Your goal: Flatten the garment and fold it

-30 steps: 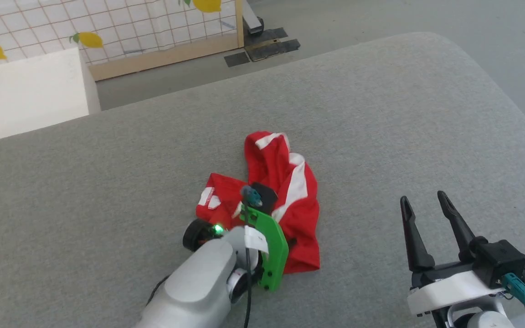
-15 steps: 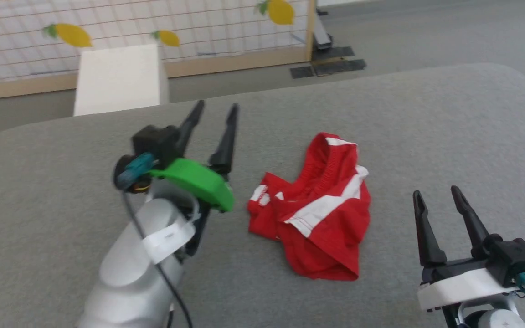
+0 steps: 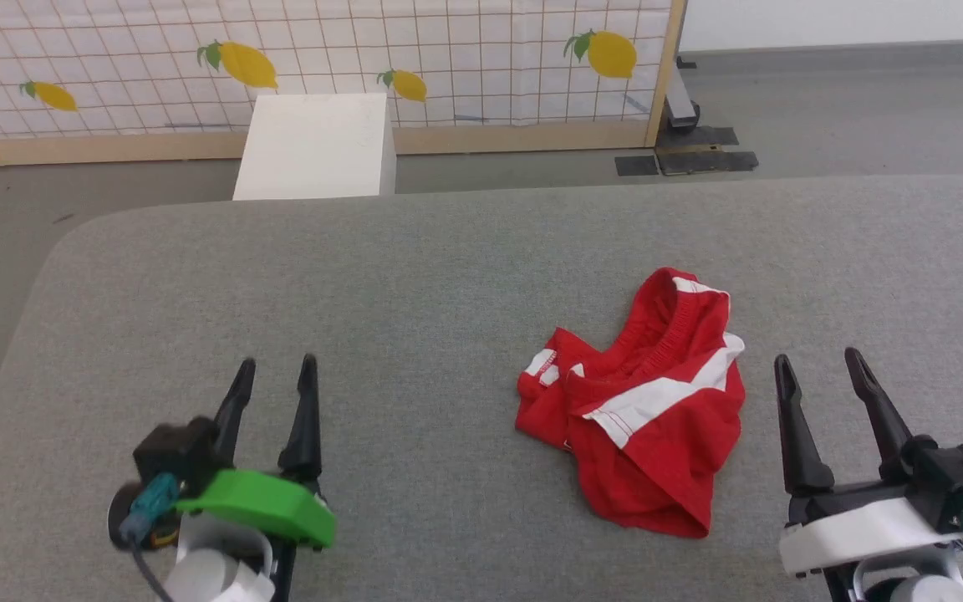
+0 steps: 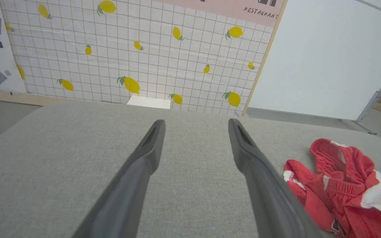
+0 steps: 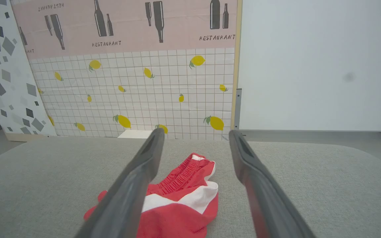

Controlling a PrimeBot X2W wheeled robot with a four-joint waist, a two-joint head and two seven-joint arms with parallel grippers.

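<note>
**Head view, left to right.** At lower left the left gripper hangs over the tabletop, a green bracket on its wrist. Its two dark fingers are spread apart and hold nothing.

The tabletop is a plain grey woven surface with rounded corners. Right of centre on it lies the garment, a crumpled bright red heap crossed by a white stripe, its gathered band turned toward the far edge. It lies well apart from the left gripper and near the right gripper at lower right, whose fingers likewise stand apart and empty.

**Room.** Beyond the far edge is grey floor. A white box stands before a wood-framed grid panel printed with yellow lemons, and dark flat plates lie at the foot of its right post.

**Right wrist view.** From left to right:
- a pale panel with grey patches
- a pink band with bottle silhouettes and the word "RESTAURANT", above the lemon grid
- a plain white wall
</note>
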